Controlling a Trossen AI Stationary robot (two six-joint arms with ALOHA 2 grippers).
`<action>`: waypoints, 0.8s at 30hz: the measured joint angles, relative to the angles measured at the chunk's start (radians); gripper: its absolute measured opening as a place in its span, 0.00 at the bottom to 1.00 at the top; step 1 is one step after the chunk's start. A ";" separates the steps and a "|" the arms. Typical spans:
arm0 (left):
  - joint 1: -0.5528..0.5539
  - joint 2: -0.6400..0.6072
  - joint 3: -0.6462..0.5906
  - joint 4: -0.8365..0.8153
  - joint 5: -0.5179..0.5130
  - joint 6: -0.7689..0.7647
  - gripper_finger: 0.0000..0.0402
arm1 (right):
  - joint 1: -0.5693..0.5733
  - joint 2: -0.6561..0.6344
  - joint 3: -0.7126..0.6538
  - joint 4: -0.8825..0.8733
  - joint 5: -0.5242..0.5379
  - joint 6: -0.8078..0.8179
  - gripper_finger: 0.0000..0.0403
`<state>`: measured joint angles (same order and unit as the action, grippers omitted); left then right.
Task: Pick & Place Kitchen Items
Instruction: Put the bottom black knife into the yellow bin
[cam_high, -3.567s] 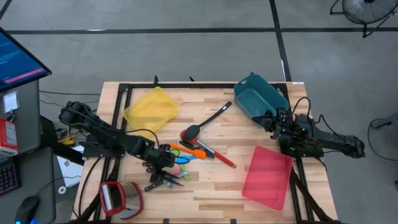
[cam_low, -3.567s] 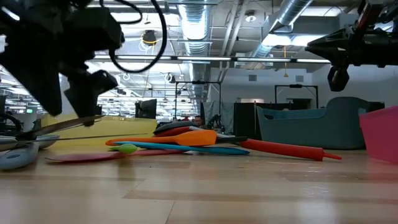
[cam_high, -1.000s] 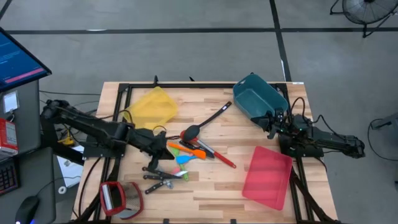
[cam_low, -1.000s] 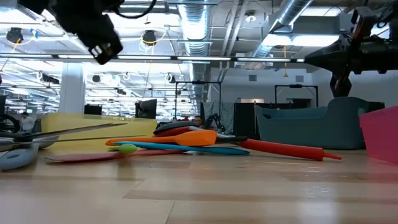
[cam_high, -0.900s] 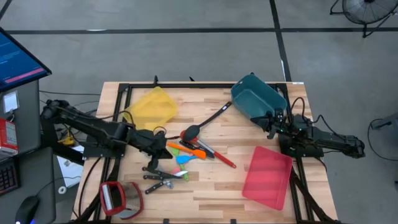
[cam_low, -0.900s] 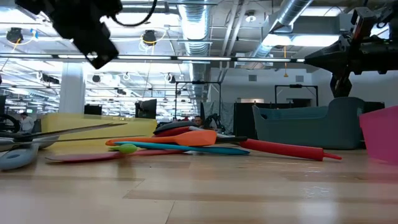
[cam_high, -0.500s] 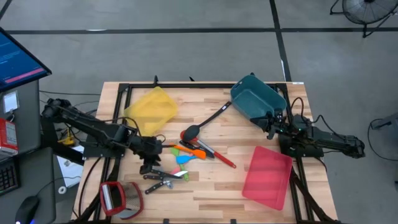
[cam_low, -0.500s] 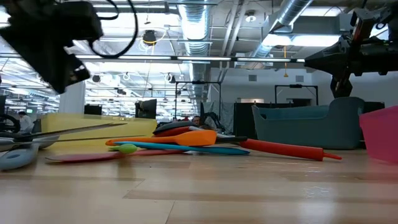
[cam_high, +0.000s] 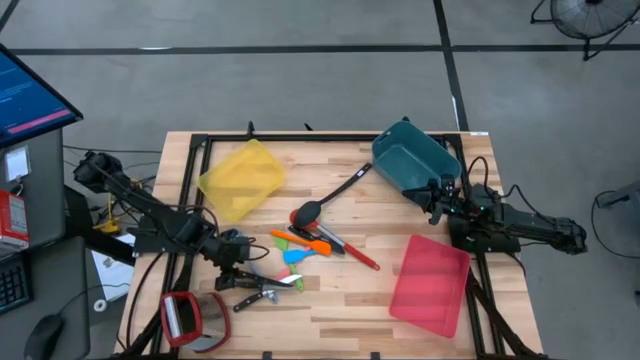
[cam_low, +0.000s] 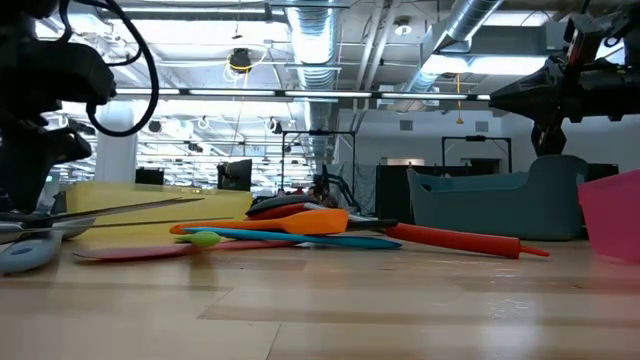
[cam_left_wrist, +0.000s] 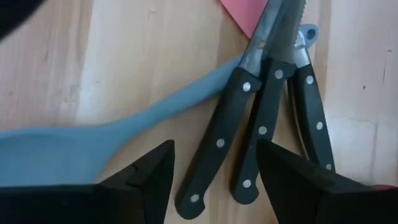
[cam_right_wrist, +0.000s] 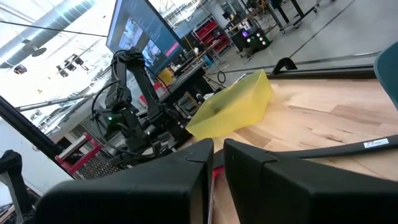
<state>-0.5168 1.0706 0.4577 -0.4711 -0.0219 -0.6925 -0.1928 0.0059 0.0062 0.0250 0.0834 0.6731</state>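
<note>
1. The table carries a yellow bin at far left, a teal bin at far right and a red bin at near right.
2. The left tool hangs spread and empty over the black-handled knives, near left.
3. The right tool sits beside the teal bin, nearly clenched, grasping nothing visible.
4. The black ladle lies mid-table, with the orange spatula just nearer.
5. A grey-blue spoon lies beside the knives.

The wooden surface is carrying a yellow bin, teal bin, red bin and red-framed grey object. Black ladle, black-handled knives and coloured spatulas are lying centrally.
</note>
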 joint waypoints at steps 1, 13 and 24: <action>-0.003 0.000 0.000 0.001 0.000 0.002 0.52 | 0.000 0.000 0.000 0.000 0.000 0.000 0.09; -0.057 0.092 0.000 0.121 -0.040 0.034 0.49 | 0.000 0.000 0.000 0.000 0.000 -0.002 0.09; -0.056 0.246 0.002 0.165 -0.074 0.030 0.48 | 0.000 0.000 0.000 -0.001 0.000 -0.001 0.08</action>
<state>-0.5728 1.3165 0.4599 -0.3060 -0.0963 -0.6626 -0.1928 0.0059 0.0063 0.0243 0.0830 0.6719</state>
